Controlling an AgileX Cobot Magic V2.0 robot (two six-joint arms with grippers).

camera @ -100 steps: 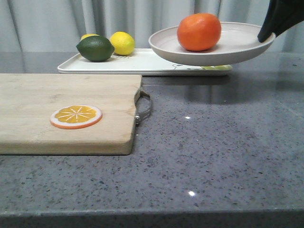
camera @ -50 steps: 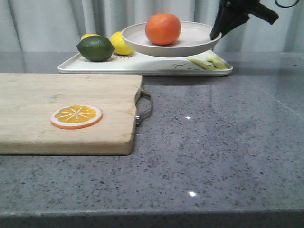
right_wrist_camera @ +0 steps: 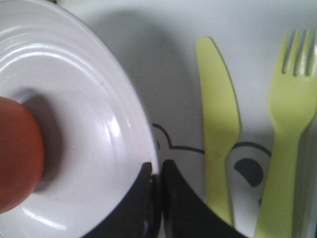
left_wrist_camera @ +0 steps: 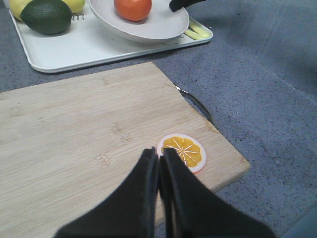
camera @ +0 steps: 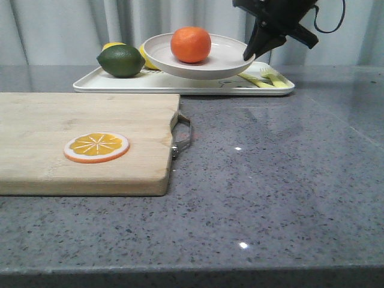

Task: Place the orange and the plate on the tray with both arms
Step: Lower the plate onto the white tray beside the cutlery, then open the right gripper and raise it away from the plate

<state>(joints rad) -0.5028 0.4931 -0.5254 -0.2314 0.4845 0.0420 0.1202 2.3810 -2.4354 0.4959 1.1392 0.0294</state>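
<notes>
The orange [camera: 191, 44] lies in the off-white plate [camera: 219, 63]. My right gripper [camera: 250, 54] is shut on the plate's right rim and holds it just above the white tray [camera: 180, 84], tilted slightly. In the right wrist view the fingers pinch the rim [right_wrist_camera: 146, 163] with the orange [right_wrist_camera: 17, 153] at one edge and the tray's bear drawing [right_wrist_camera: 178, 146] below. My left gripper [left_wrist_camera: 159, 157] is shut and empty above the wooden cutting board [left_wrist_camera: 74, 134]; the plate [left_wrist_camera: 158, 27] and orange [left_wrist_camera: 132, 8] show far off.
A green lime [camera: 120, 60] and yellow lemons [camera: 113, 45] sit on the tray's left. A yellow-green knife [right_wrist_camera: 218, 124] and fork [right_wrist_camera: 290, 109] lie on its right. An orange slice disc [camera: 96, 147] lies on the cutting board [camera: 72, 129].
My right gripper has carried the plate with the orange leftward and down, from beyond the tray's right end to over its middle.
</notes>
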